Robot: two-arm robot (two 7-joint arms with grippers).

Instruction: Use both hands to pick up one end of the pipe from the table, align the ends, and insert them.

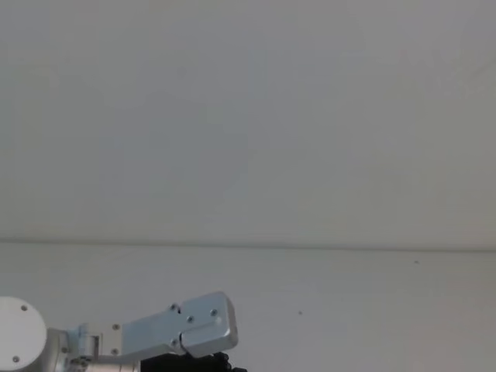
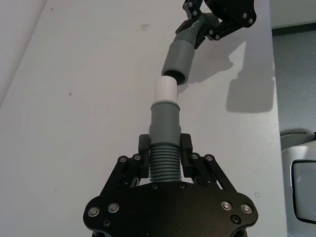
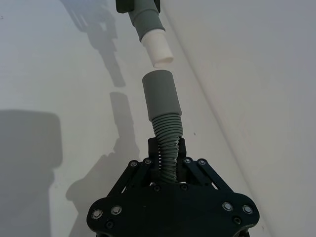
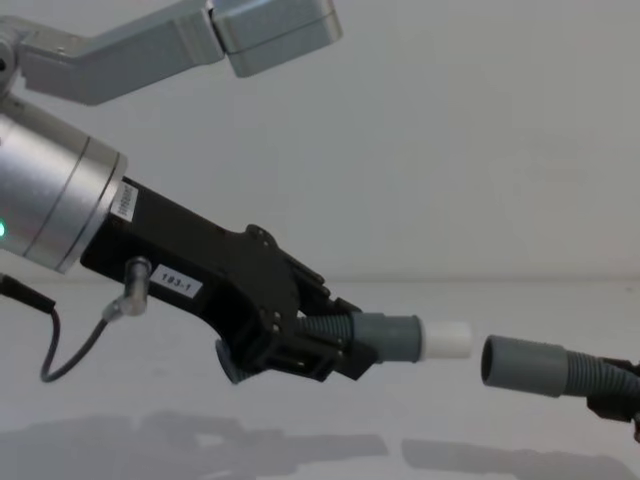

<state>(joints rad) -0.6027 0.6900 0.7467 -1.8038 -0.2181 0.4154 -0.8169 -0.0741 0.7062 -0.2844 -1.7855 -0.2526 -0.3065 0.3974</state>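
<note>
In the chest view the right gripper (image 4: 620,398) is cut off by the right edge, so the far part of its pipe piece (image 4: 545,368) is lost. The left gripper (image 4: 330,345) covers the ribbed middle of the other pipe piece (image 4: 395,338). In the head view the left arm (image 1: 155,333) runs off the bottom edge.

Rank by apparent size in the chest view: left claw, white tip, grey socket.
1. Left claw, by far the largest, though it sits closest to the camera, which inflates it.
2. Grey socket on the right-hand pipe piece.
3. White tip, smallest, a short stub facing the socket.
</note>
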